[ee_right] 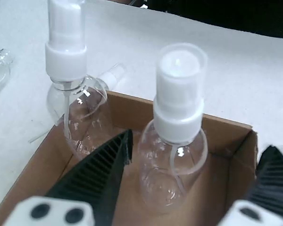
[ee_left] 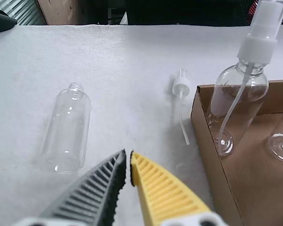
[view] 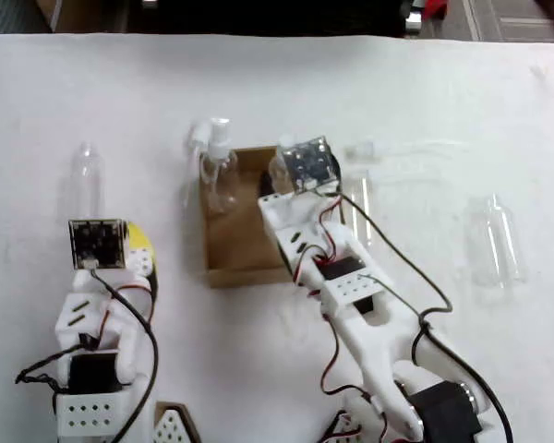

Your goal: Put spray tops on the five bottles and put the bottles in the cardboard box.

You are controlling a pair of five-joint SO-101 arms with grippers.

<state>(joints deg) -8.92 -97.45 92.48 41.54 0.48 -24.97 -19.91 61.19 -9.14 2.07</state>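
Now, the right gripper (ee_right: 198, 146) is spreading its black fingers (ee_right: 99, 169) either side of a clear capped bottle (ee_right: 177, 141) standing in the box (ee_right: 228, 141), beside a sprayer bottle (ee_right: 73, 103). The left gripper (ee_left: 127, 160) is pressing its grey and yellow fingers (ee_left: 165, 193) together above the table (ee_left: 132, 61), near a bare bottle (ee_left: 68, 127) and a loose spray top (ee_left: 180, 87) (the high view is adding another topless bottle (view: 494, 240), well right of the box).

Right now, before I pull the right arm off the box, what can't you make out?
- High view: the right arm's wrist covers the second bottle in the cardboard box, inside the open right gripper.
- High view: the clear bottle right of the box blends into the cloth; faint, but topless.
- Left wrist view: the picture's edge cuts off the second bottle above its base.
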